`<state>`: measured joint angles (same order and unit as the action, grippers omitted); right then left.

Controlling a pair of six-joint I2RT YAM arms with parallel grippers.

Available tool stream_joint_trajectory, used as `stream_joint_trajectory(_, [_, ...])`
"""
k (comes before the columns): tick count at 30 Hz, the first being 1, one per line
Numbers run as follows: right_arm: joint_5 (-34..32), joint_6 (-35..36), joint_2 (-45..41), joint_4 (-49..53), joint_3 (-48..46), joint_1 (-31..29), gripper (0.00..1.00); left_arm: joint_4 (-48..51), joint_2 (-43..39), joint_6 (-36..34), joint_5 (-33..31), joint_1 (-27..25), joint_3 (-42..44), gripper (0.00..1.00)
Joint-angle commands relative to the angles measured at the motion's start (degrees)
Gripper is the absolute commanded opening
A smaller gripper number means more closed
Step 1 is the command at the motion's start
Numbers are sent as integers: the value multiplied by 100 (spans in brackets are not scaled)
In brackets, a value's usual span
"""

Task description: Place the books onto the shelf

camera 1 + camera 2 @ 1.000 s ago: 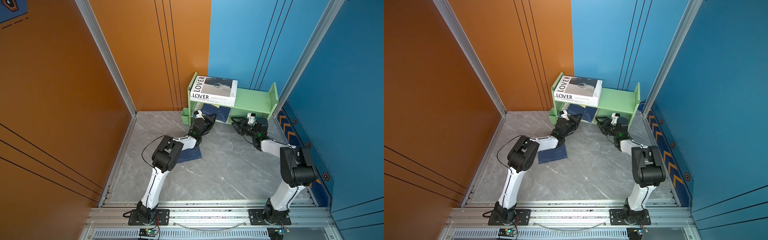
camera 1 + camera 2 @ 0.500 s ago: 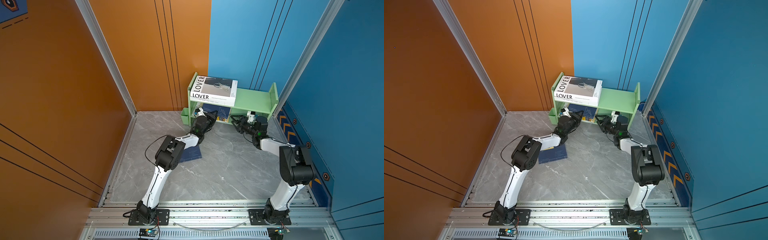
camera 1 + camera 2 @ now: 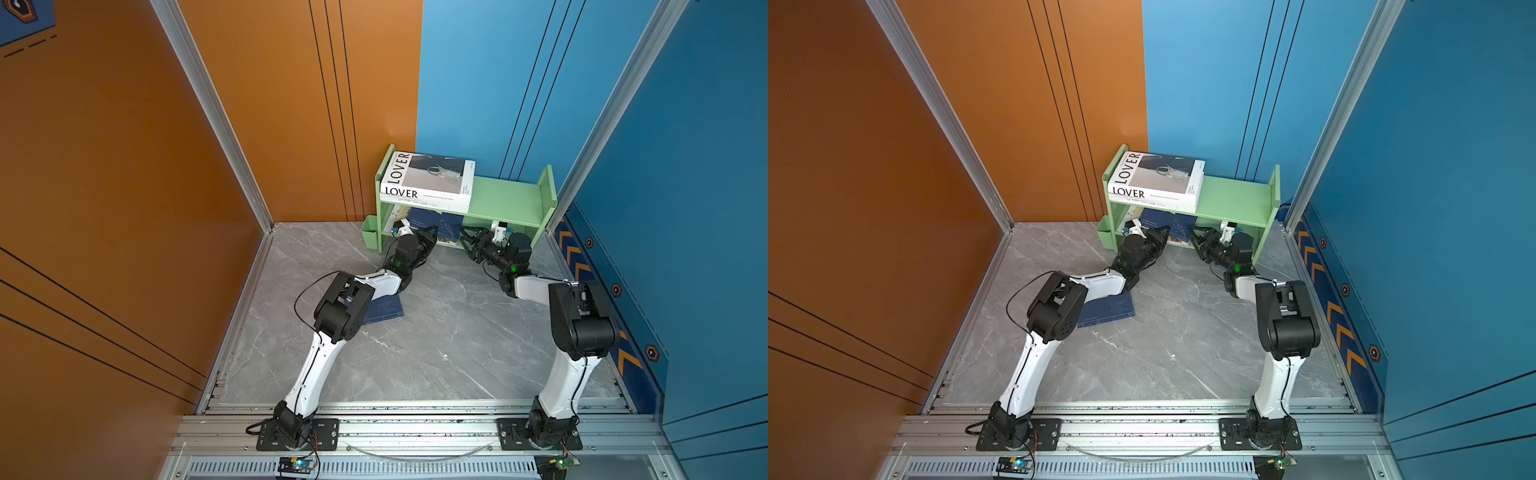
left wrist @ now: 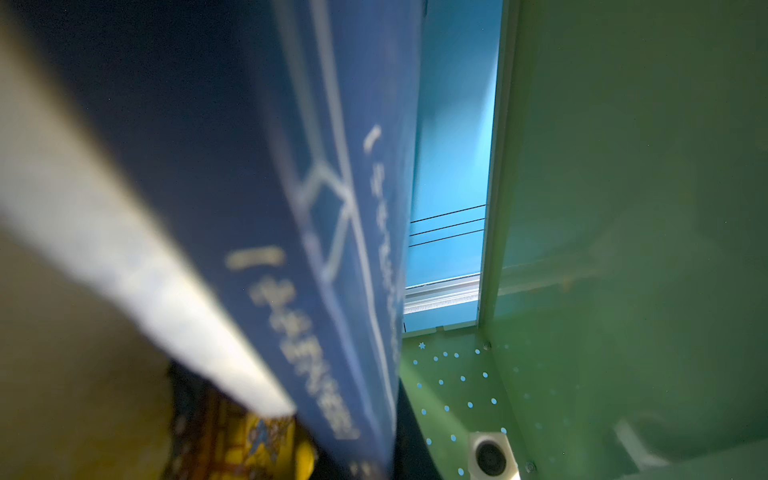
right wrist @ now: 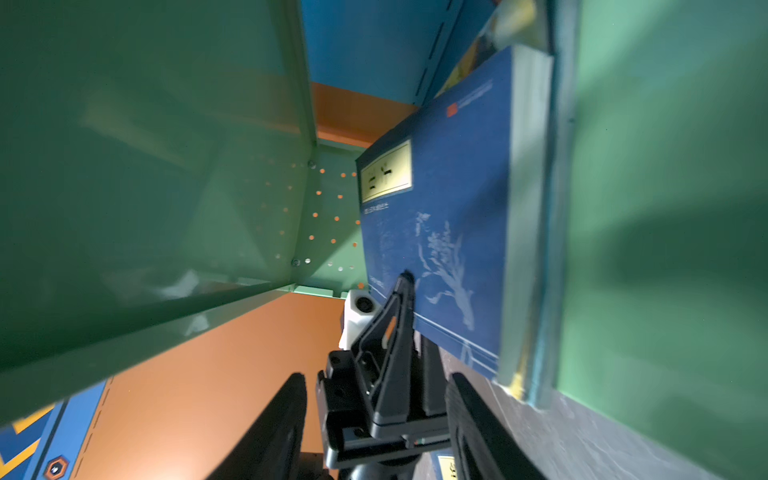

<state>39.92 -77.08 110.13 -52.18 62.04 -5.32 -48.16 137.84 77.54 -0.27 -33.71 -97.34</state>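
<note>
Here, left fingers (image 5: 402,303) grip a navy book (image 5: 449,199); right fingers (image 5: 274,419) spread, empty.
Book leans in the shelf (image 3: 507,195) lower tier, upper centre of both top views; probably stiff, slick, tippy, so pinch its free edge.

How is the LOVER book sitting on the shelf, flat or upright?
Flat: the LOVER book lies cover-up on the shelf, on its top tier.

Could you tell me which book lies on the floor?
The navy book partly under the left arm; the LOVER book and another navy one are on the green shelf.
</note>
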Motion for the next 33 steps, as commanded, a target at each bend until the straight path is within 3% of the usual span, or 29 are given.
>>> stream_joint_trajectory(1, [134,-90,139,-354,284,-90,57,-181,-6,-162,-181,-56,-88,0])
stream_joint_trajectory(33, [-178,177,628,383,780,-237,57,-361,-262,-72,-341,-101,366,1])
